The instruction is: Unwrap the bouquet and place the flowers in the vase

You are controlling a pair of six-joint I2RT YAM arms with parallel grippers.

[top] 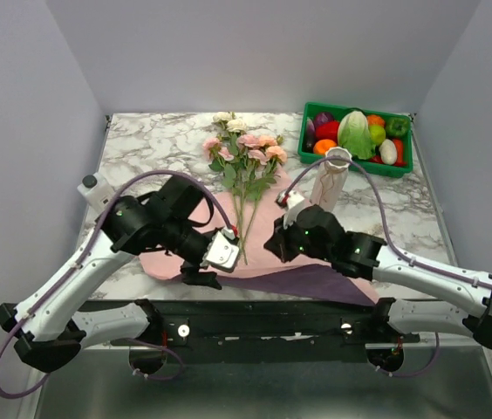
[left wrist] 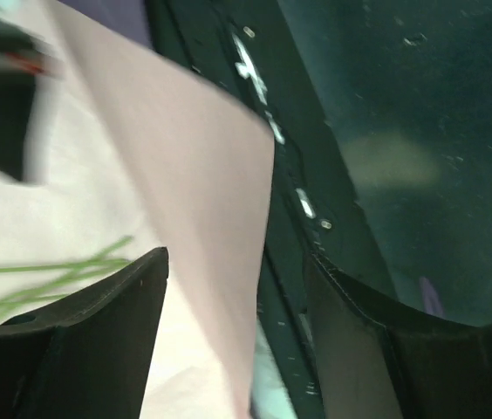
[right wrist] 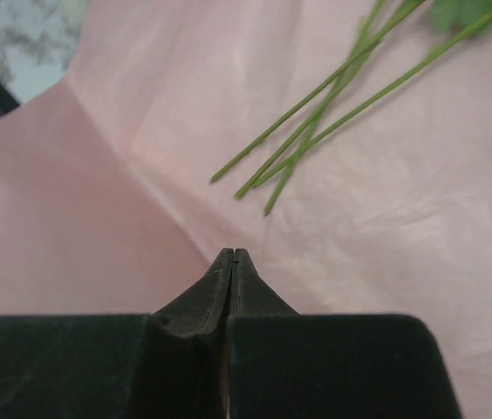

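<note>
Flowers (top: 246, 153) lie loose on spread pink paper (top: 160, 262) on the table (top: 154, 140), blooms toward the far edge, stems (right wrist: 316, 96) pointing at the arms. Note the vase (top: 329, 183): upright, just right of the flowers, in front of the crate (top: 355, 164). Check the left gripper (left wrist: 235, 262): jaws stand wide apart, a paper edge between them. Check the right gripper (right wrist: 233, 255): jaws together, tips at a paper crease near the stem ends; you cannot tell whether paper is pinched.

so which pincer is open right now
The left pincer: its fingers stand wide apart, with the edge of the pink paper between them; the right pincer is pressed shut.
</note>
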